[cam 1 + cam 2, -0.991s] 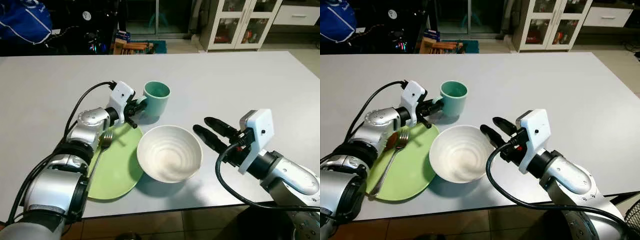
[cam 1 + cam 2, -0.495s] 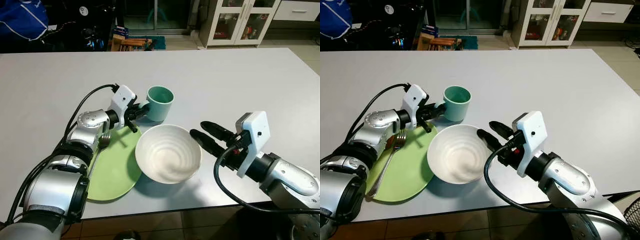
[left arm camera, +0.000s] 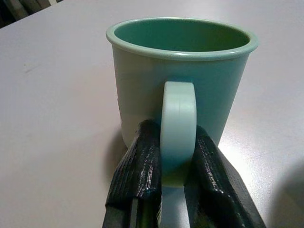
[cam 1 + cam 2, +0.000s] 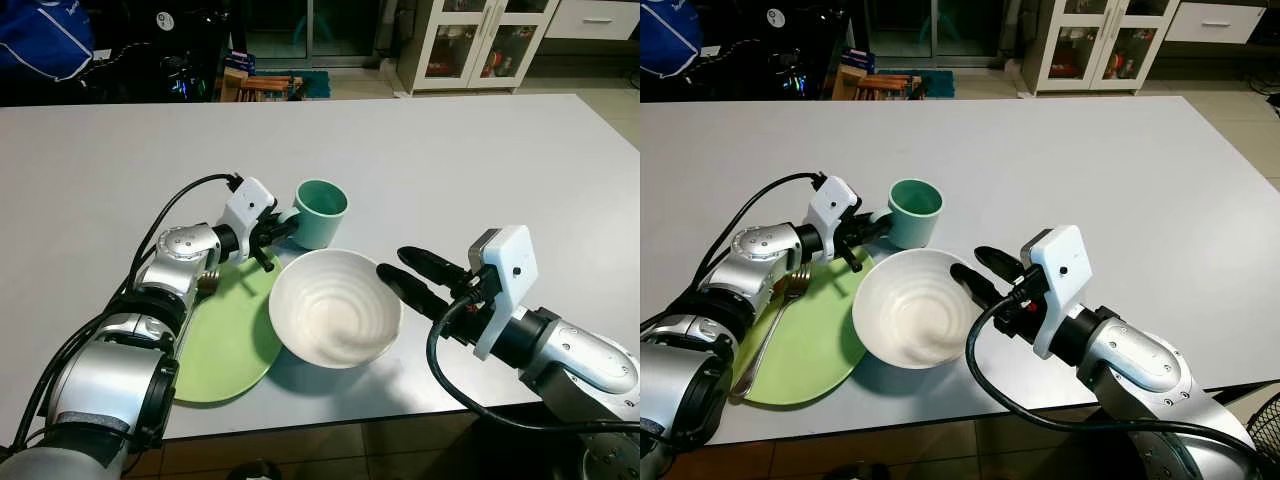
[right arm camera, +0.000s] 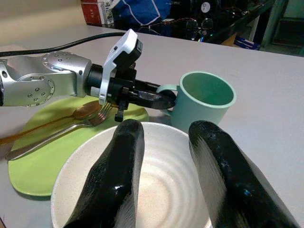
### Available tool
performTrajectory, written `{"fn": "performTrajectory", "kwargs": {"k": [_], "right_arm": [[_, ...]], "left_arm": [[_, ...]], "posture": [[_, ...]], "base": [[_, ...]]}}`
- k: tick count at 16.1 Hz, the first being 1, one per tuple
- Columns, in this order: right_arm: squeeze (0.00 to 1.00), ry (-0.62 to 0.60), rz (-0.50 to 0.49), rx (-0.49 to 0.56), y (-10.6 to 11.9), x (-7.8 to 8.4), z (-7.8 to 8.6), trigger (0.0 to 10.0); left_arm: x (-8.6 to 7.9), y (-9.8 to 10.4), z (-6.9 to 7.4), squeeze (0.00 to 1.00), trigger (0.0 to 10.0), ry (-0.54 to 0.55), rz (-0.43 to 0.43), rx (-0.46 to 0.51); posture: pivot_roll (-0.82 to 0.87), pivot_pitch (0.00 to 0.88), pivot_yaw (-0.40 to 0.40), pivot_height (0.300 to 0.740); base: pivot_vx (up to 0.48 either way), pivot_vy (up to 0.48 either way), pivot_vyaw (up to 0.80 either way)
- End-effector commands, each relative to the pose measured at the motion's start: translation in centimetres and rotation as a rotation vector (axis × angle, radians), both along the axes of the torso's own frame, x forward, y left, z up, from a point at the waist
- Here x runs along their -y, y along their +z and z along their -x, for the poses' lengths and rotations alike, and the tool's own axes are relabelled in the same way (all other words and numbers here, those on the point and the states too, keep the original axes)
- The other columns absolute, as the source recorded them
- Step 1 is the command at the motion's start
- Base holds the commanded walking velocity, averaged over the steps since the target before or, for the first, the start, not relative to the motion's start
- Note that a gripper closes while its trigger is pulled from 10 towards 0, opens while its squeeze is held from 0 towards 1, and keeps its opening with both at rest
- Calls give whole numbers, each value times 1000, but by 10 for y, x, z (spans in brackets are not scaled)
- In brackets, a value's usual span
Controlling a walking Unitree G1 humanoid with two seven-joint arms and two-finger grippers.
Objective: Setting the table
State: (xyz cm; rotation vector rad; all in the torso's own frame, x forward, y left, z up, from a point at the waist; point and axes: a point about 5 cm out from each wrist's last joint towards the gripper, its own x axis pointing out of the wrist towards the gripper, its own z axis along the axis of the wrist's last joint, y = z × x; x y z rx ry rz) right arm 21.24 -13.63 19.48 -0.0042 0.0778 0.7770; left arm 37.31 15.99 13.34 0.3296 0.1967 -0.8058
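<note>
Left gripper [image 3: 176, 178] pinches handle of teal mug [image 4: 320, 211], mug upright mid-table [image 4: 500, 150]. Right gripper [image 4: 975, 270], fingers spread, hovers at white bowl [image 4: 335, 320] rim near front edge. Fork [image 4: 775, 320], possibly spoon, on green plate [image 4: 225, 345].

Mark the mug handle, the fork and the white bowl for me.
mug handle [image 3: 178, 128], left wrist view, middle of the loop between the fingers.
fork [image 4: 795, 286], right eye view, tines on the green plate.
white bowl [image 4: 335, 318], left eye view, inside of the bowl.
</note>
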Motion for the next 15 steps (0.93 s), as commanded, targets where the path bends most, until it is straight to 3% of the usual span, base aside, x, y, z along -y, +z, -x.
{"fn": "performTrajectory", "kwargs": {"k": [1,8,9,10,15], "right_arm": [[0,27,1,-1,1,-3,3,10000],[0,25,4,0,0,-3,3,10000],[0,25,6,0,-1,-3,2,10000],[0,25,6,0,-1,-3,2,10000],[0,25,6,-1,-2,-3,1,10000]], "left_arm": [[-1,-5,2,0,10000,-1,-29,-13],[-4,-6,1,0,10000,19,-37,-39],[-5,-6,0,871,10000,32,-32,-44],[-6,-5,0,980,10000,38,-31,-50],[-8,-5,0,1000,10000,49,-38,-49]], "posture": [[-80,63,8,740],[-82,65,7,740],[-81,67,6,740],[-81,68,6,740],[-83,65,5,740]], "base": [[0,0,0],[0,0,0],[0,0,0],[0,0,0],[0,0,0]]}}
